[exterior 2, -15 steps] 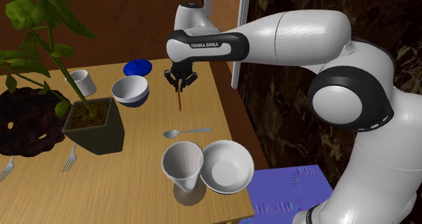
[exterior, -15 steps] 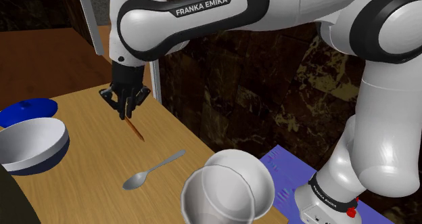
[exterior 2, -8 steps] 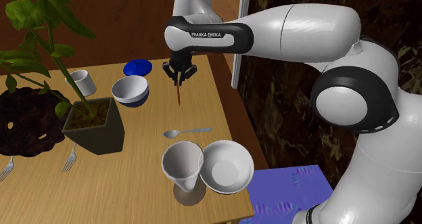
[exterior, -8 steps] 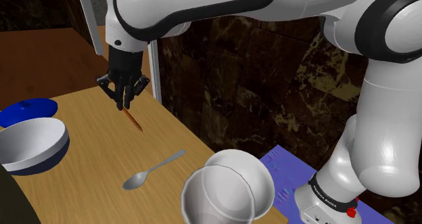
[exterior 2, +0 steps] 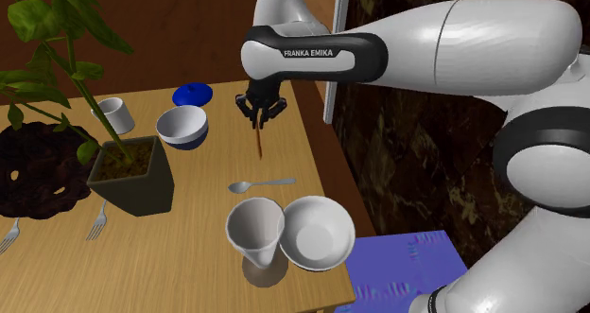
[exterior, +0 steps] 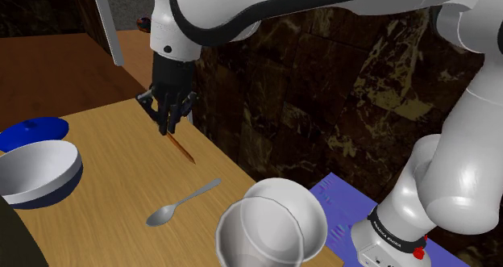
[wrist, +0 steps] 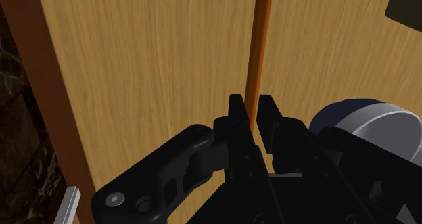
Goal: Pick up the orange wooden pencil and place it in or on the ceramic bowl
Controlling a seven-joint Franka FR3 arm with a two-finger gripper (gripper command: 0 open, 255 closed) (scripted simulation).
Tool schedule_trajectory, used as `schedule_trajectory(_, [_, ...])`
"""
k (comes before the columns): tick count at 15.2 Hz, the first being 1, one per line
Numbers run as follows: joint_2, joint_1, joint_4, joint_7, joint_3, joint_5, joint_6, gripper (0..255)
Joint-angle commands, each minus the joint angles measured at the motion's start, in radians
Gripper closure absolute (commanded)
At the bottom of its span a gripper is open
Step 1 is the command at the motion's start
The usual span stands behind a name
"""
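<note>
The slim orange wooden pencil [exterior: 182, 148] hangs tip-down over the light wooden desk [exterior: 113, 193] and looks clear of it. Its upper end is pinched in the black two-finger gripper [exterior: 171, 127], held between the fingers with a narrow gap showing in the wrist view.

I'd guess the target is the white bowl with the dark blue outside [exterior: 58, 185], well off toward the shoulder view's left. My take: carry it over slowly so the pencil doesn't swing or slip, and keep the tip above the rim. Centre it over the hollow, then lower before letting go, or it could bounce out.
</note>
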Motion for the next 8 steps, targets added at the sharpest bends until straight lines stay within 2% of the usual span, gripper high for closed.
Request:
schedule_trajectory(1, [-0.084,-0.006,-0.101,-0.016,0.003,0.034,0.02,255])
schedule_trajectory(8, [-0.375,0.012,-0.391,-0.057,-0.003,0.146,0.027,255])
